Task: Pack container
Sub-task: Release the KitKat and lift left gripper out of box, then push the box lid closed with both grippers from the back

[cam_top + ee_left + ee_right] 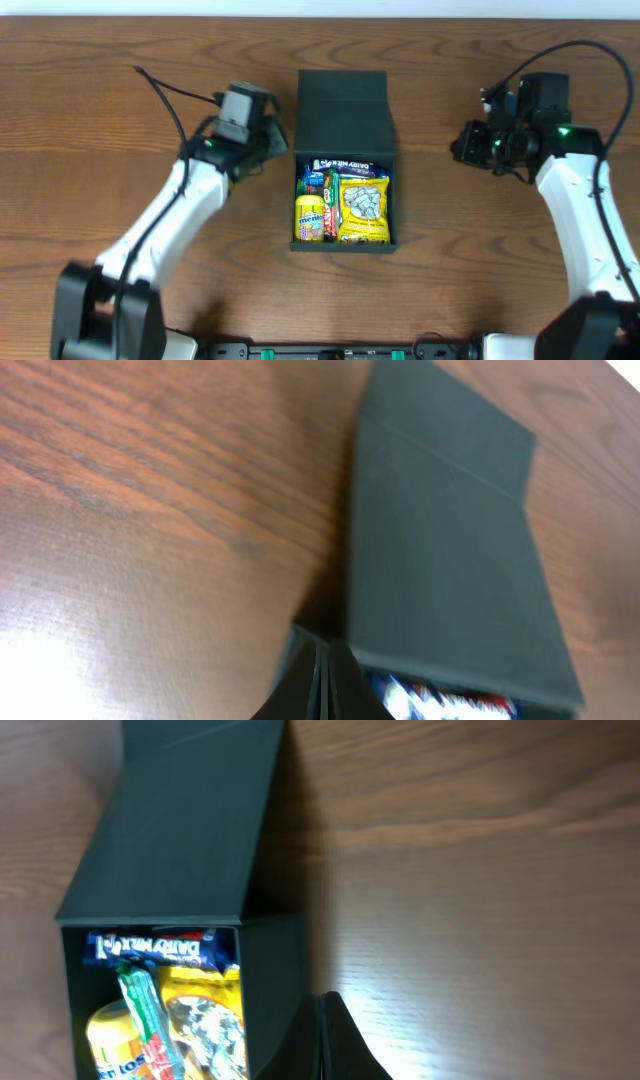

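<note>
- Several snacks already fill the dark teal-green, matte rectangular container [275, 990], which sits mid-way across the brown wooden table [100, 100]. We see a yellow Mentos tub [310, 215], a yellow window-front sweets bag [363, 208] and a blue Dairy Milk bar [347, 166].
- Flanking it, the left gripper [320, 660] is near the box's left side and the right gripper [323, 1015] well apart on the right. Both have their fingers pressed together, holding nothing.
- Farthest, the hinged flap lid [342, 110] lies open and flat. We judge the filling done and the closing left to do.
</note>
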